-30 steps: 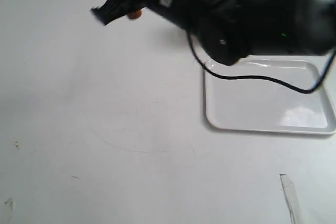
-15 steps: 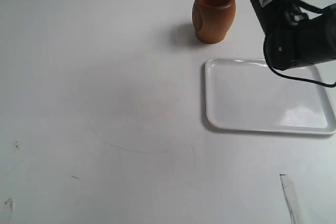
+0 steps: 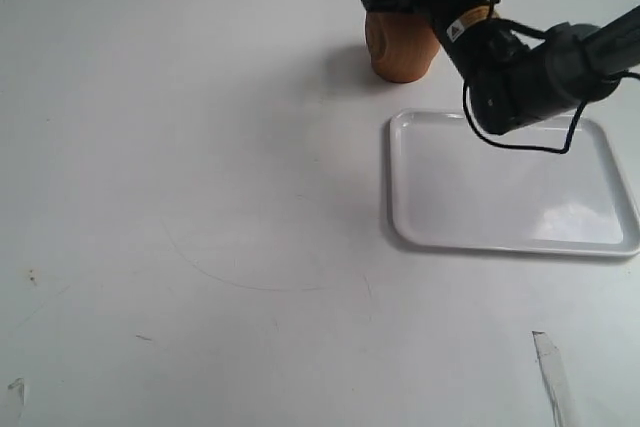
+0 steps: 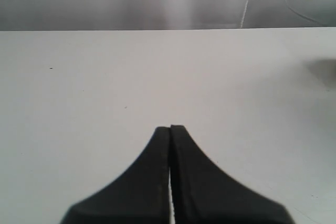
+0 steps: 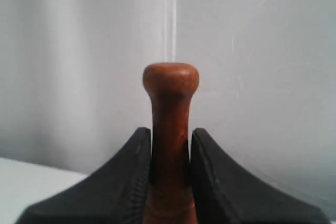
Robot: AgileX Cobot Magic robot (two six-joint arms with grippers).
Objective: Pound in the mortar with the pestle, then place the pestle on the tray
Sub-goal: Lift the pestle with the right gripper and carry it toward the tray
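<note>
On my white worktop (image 3: 200,147) the tray (image 3: 500,197) lies at the right, its right side touching the picture's edge, just beside the mortar (image 3: 398,47), whose mouth my right arm hides. My right gripper (image 5: 170,145) is clamped on the pestle (image 5: 170,93) below its knob, the thick end out of sight. My left gripper (image 4: 170,128) is pressed together above the worktop.
</note>
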